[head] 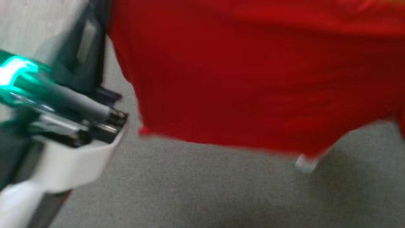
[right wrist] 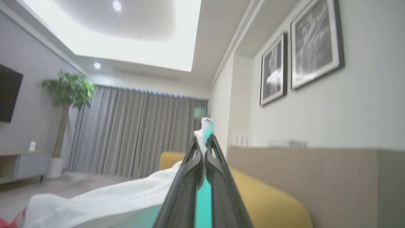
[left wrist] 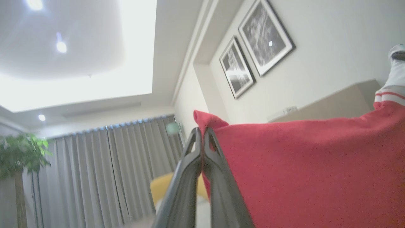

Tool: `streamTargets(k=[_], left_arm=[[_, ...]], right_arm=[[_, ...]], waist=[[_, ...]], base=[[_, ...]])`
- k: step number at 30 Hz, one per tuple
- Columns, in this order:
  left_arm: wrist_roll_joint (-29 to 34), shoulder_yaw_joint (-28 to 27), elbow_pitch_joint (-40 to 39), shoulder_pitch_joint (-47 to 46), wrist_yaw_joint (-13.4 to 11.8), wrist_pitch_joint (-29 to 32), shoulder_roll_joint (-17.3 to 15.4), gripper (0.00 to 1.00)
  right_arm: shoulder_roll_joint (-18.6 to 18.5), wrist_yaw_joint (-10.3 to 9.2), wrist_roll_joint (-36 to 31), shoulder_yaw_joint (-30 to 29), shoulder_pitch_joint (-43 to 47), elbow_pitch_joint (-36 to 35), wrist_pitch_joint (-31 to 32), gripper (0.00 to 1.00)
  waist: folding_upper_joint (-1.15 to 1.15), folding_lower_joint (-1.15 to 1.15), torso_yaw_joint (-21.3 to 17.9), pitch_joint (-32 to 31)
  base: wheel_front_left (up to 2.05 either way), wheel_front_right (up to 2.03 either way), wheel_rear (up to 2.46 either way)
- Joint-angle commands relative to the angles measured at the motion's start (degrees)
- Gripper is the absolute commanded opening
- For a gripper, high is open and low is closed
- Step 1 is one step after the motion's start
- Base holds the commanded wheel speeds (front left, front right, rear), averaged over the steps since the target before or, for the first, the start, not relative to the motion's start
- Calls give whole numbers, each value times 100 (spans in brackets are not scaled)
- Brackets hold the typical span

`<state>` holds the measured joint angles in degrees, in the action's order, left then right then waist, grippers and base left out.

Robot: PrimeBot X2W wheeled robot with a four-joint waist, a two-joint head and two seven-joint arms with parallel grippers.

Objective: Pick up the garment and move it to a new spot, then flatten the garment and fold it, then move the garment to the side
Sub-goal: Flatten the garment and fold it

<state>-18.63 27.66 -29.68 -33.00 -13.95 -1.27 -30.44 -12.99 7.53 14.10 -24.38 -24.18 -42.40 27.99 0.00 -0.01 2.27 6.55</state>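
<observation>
Pointing upward: left claw (left wrist: 202, 132), right claw (right wrist: 204, 140) pinching garment (left wrist: 300, 164).

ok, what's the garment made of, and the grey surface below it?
garment: red matte cloth, likely a soft knit, since it drapes and creases loosely. Fibre unclear.
grey surface: matte, woven-looking fabric with a fine speckled texture. Too blurred to tell upholstery from carpet.

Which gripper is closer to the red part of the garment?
Left. The left gripper has its jaws shut on the edge of the red cloth. The right gripper is shut on white fabric, away from the red.
</observation>
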Motion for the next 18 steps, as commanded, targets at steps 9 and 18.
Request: streamTargets(k=[9, 18], left_arm=[[-269, -585, -197, -1211, 122, 419, -168, 0], [-1476, -646, 2943, -2169, 880, -331, 797, 0]], right_arm=[[-257, -4, 274, 545, -1639, 458, 662, 0], [37, -4, 643, 1039, -2998, 3312, 74, 0]], waist=[[0, 1, 95, -19], [0, 1, 90, 395]], base=[[0, 0, 0], [0, 0, 0]])
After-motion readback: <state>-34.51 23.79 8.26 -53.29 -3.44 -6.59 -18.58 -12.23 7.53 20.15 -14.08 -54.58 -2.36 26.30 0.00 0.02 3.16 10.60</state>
